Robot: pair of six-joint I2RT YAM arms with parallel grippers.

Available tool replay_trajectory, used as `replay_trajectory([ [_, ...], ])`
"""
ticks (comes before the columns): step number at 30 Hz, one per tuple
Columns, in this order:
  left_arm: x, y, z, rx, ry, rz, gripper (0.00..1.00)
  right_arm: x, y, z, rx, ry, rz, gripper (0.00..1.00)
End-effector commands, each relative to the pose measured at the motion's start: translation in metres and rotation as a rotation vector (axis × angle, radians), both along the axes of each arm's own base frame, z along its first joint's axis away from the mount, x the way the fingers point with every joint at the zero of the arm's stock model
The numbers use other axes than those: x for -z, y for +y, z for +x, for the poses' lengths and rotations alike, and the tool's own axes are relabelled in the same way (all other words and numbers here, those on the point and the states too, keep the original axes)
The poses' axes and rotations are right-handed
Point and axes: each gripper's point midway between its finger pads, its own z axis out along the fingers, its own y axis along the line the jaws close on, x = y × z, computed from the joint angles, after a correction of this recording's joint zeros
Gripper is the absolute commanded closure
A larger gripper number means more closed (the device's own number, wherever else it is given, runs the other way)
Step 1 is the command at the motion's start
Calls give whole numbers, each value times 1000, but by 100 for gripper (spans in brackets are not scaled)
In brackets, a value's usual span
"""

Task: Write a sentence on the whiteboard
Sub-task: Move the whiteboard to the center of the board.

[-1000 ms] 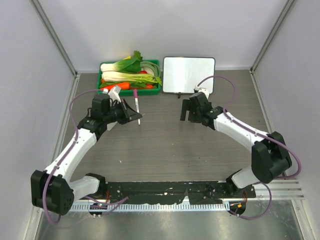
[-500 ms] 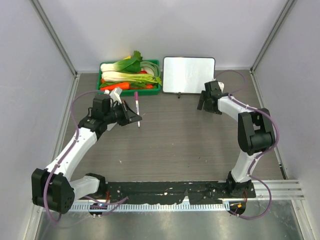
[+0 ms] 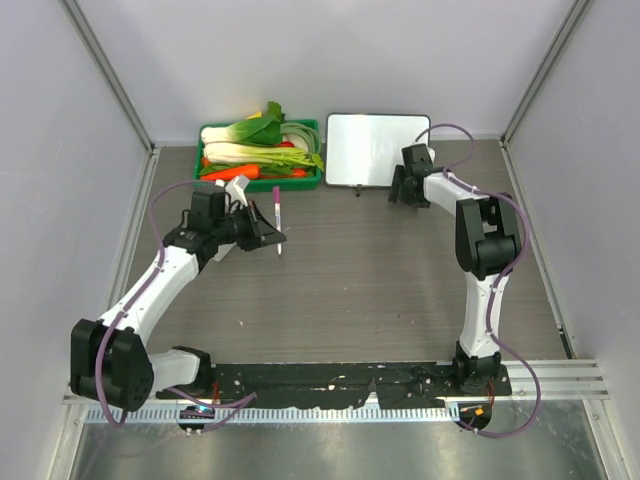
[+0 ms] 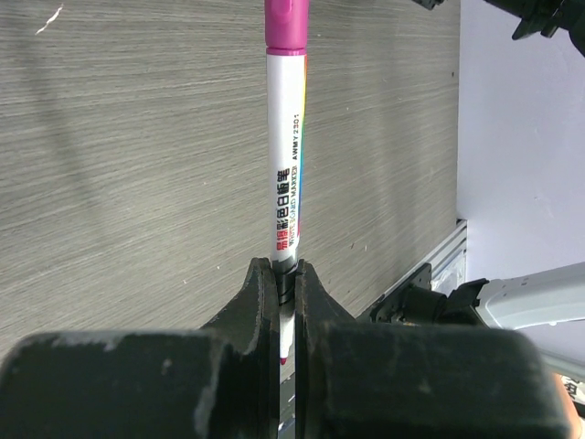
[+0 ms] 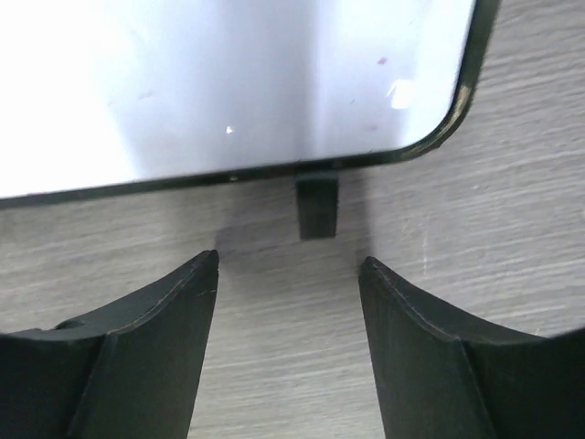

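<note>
The whiteboard stands at the back of the table, glossy white with a dark edge; no pink sentence shows on it. In the right wrist view its lower edge and one black foot are just ahead of my fingers. My right gripper is open and empty at the board's lower right corner, also seen in the right wrist view. My left gripper is shut on a white marker with a pink cap, held above the table left of centre; the marker points away from the jaws.
A green tray of vegetables sits left of the whiteboard at the back. Grey walls close in the table on the left, right and back. The arm bases and a black rail lie along the near edge.
My right arm swung from the table's middle to the back right and now sits at the whiteboard's lower right corner. My left gripper with the marker barely moved.
</note>
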Motion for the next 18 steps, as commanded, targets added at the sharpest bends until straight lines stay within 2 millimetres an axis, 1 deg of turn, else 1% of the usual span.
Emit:
replay_trajectory([
  [1,-20,-5,9,33,-65,-28,100,3,-13,16,30,-4,37,38],
  [4,-19,-5,10,35,-65,-31,100,8,-10,19,7,7,53,44],
  [7,-20,-7,11,39,-64,-43,100,13,-8,18,-7,21,67,54],
  [10,-20,-9,12,43,-62,-50,100,15,-4,19,-28,23,77,58],
  [11,-21,-9,11,44,-61,-53,100,16,-4,18,-31,25,78,62],
  [12,-21,-9,11,43,-60,-56,100,15,-3,17,-34,25,80,67],
  [13,-22,-10,10,48,-59,-59,100,16,-3,16,-35,28,81,69],
  [14,-22,-10,9,48,-59,-62,100,15,-4,13,-40,30,79,76],
  [15,-23,-9,8,46,-63,-63,100,15,-4,12,-41,30,78,79],
  [16,-22,-9,8,43,-62,-60,100,15,-4,9,-42,32,77,88],
  [17,-22,-8,7,41,-61,-62,100,15,-5,8,-44,29,74,92],
  [18,-23,-8,6,39,-64,-66,100,14,-5,5,-46,32,72,98],
])
